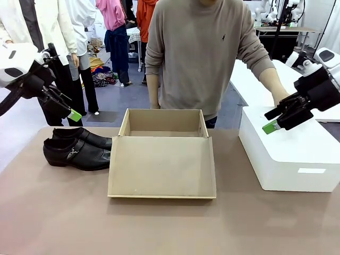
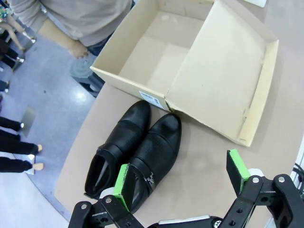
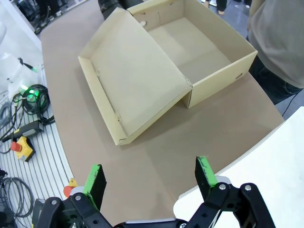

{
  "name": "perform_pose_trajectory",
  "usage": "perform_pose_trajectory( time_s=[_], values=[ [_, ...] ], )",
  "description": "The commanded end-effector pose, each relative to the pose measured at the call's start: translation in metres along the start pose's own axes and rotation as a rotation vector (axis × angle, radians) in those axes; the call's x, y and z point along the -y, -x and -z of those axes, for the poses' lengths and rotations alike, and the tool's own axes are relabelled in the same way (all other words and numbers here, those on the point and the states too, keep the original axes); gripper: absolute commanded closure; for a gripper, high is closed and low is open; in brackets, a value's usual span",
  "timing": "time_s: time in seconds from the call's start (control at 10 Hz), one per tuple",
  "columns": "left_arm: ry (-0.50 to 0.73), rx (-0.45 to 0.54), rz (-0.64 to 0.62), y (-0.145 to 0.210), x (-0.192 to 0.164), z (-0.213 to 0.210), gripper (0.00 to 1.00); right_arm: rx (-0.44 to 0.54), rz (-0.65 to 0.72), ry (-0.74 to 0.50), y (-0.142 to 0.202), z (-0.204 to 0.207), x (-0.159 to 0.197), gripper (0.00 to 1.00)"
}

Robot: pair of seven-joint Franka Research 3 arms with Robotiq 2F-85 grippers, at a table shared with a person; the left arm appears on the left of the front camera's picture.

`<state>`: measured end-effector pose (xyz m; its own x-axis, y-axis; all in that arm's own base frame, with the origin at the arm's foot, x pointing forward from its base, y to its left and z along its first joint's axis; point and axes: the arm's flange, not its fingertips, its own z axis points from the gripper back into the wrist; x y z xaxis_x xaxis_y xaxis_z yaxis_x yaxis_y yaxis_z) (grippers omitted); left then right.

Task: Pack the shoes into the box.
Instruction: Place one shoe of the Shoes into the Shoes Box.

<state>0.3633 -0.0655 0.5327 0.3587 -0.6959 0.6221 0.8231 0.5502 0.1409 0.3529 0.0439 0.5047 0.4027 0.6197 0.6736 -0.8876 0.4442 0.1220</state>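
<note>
Shoes (image 1: 79, 149) sit paired at the table's (image 1: 53, 218) left edge, beside the open box (image 1: 162, 167) — my left gripper (image 1: 68, 107) and right gripper (image 1: 270, 120) gape, empty.

Brown cardboard shoebox (image 1: 164, 119): open, lid sloping down to the table | glossy black buckled dress shoes (image 1: 79, 147): upright, paired, toes beside shoebox

The shoes (image 1: 79, 151) have toes in plain view beside the box (image 1: 162, 166), whose label (image 2: 149, 98) is too small to read.
</note>
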Motion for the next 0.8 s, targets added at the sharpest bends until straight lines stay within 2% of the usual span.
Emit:
perform_pose_trajectory(
  time_s=[0.0, 0.7],
  values=[
    [0.012, 0.006, 0.008, 0.0025, -0.0014, 0.0008, 0.00, 0.030, -0.022, -0.014, -0.0009, 0.0004, 0.0041, 0.00],
    [0.012, 0.006, 0.008, 0.0025, -0.0014, 0.0008, 0.00, 0.030, -0.022, -0.014, -0.0009, 0.0004, 0.0041, 0.00]
  ],
)
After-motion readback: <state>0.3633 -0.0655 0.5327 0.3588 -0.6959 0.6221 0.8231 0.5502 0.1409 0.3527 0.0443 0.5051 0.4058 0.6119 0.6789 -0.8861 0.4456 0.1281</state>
